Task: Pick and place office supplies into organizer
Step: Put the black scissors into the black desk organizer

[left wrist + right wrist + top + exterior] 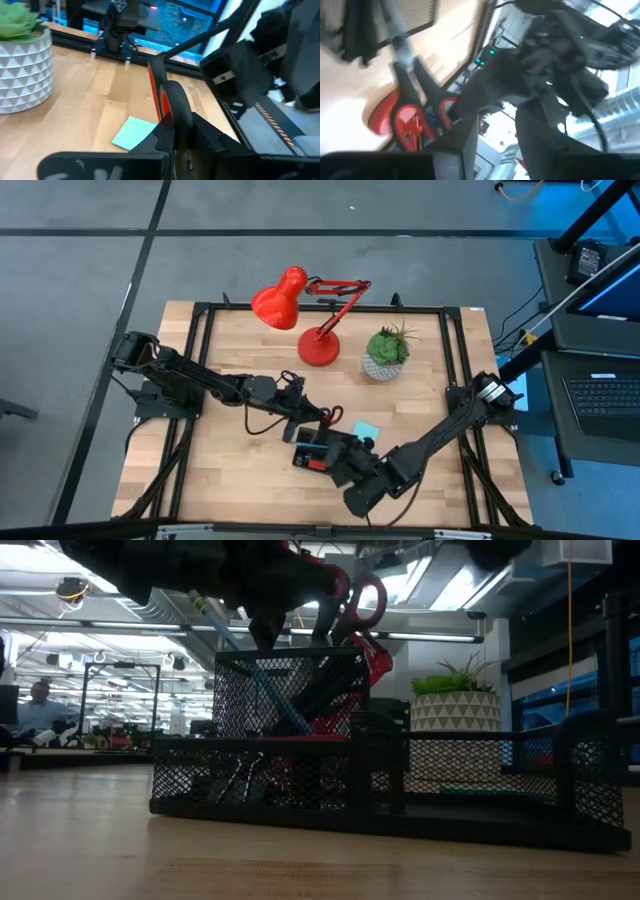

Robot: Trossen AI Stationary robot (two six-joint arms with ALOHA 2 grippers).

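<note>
From above, the left tool [322,418] sits closed on the scissors [333,416] over the organizer [318,455]; the low view also shows that black mesh organizer [400,785] with scissors [355,600] and a pen [240,650] standing inside. A blue sticky pad [366,429] lies just beyond. The right tool is partly open. The wooden counter [240,340] carries a red lamp [310,315] and a plant [386,352].

High cam straight down over whole table, low cam level at tabletop close to organizer [380,780], wrist cams tight on scissors [167,100], shared w/ both.
</note>
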